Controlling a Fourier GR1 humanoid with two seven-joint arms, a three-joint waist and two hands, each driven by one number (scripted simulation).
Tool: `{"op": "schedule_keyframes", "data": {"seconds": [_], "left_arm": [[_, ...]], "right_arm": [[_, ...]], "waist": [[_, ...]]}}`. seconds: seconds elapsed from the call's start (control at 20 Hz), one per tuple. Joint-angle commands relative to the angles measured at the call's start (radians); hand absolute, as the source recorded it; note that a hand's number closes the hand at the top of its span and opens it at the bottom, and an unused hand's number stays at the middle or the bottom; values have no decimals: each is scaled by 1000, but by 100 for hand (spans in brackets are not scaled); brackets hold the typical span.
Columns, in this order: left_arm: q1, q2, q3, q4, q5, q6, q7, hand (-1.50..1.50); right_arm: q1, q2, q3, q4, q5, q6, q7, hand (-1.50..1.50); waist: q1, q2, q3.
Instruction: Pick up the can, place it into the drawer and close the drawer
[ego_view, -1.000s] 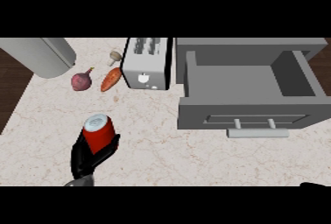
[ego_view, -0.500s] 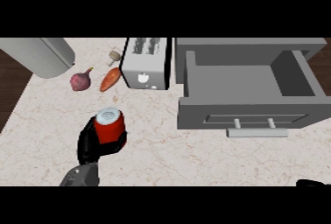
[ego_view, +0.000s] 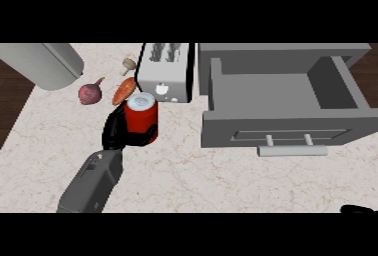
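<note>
Can (ego_view: 141, 116) nearer toaster (ego_view: 166, 70) now, amid curled fingers (ego_view: 111, 128) of left hand (ego_view: 122, 140)

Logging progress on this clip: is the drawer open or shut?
Open: the drawer is pulled out, its bare grey inside showing; the can is outside, in the left robot hand.

Here's the can (ego_view: 141, 116), in the left hand (ego_view: 116, 134), left of the counter's (ego_view: 221, 180) middle and just in front of the toaster (ego_view: 166, 70). The toaster's at the far edge, the open drawer (ego_view: 284, 127) right beside it, reaching towards the right edge. Left of the toaster, a carrot (ego_view: 125, 91), then a beet (ego_view: 90, 94). Far-left corner, a canister (ego_view: 40, 62). Near-right corner, the right hand (ego_view: 359, 210).
</note>
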Motion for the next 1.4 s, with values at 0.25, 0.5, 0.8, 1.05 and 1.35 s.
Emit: {"op": "schedule_keyframes", "data": {"seconds": [0.25,0.5,0.8,1.05,1.35], "left_arm": [[-117,-23,-67,-189,-35,47,233,150],[-174,-33,-112,-298,-60,74,363,150],[-252,-64,-130,-428,-56,148,545,150],[-401,-73,-199,-468,-58,286,687,150],[-601,-73,-184,-396,-72,317,807,150]], "right_arm": [[17,11,-7,10,10,6,-29,-150],[28,29,24,-38,58,-19,7,-150],[36,32,13,5,32,5,-45,-150],[16,27,-1,-7,32,-11,-25,-150],[-92,8,17,13,82,-67,32,-150]], "waist": [[19,-7,1],[19,-9,1],[18,-10,2],[7,-6,1],[11,-2,1]]}}
